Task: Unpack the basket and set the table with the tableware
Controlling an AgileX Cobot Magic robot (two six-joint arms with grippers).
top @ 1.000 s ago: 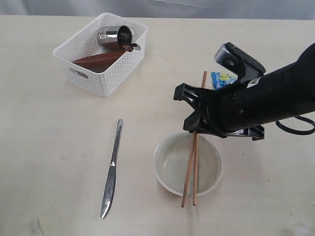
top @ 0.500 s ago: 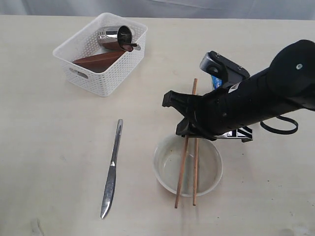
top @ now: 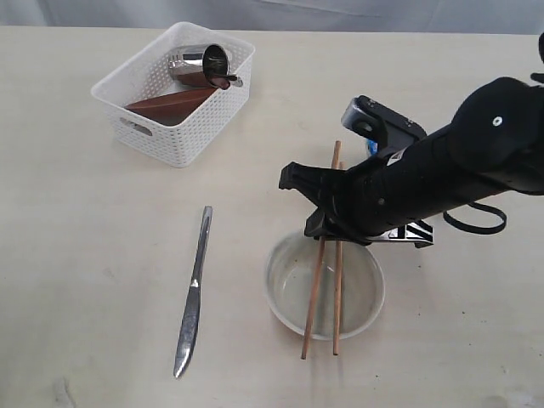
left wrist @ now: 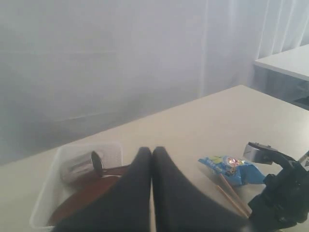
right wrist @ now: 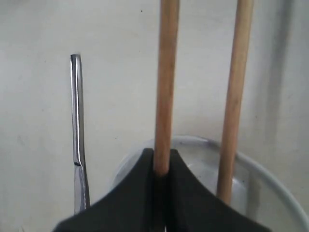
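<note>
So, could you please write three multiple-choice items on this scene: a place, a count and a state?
1. Where is the knife? A: in the basket. B: on the table beside the bowl. C: leaning on the basket.
2. How many chopsticks cross the bowl? A: two. B: one. C: four.
3. The right hand is: A: open. B: shut on the knife. C: shut on a chopstick.
Answers: 1 B, it lies flat on the tabletop; 2 A, two sticks span the rim; 3 C, the wrist view shows its fingers pinching one stick.
</note>
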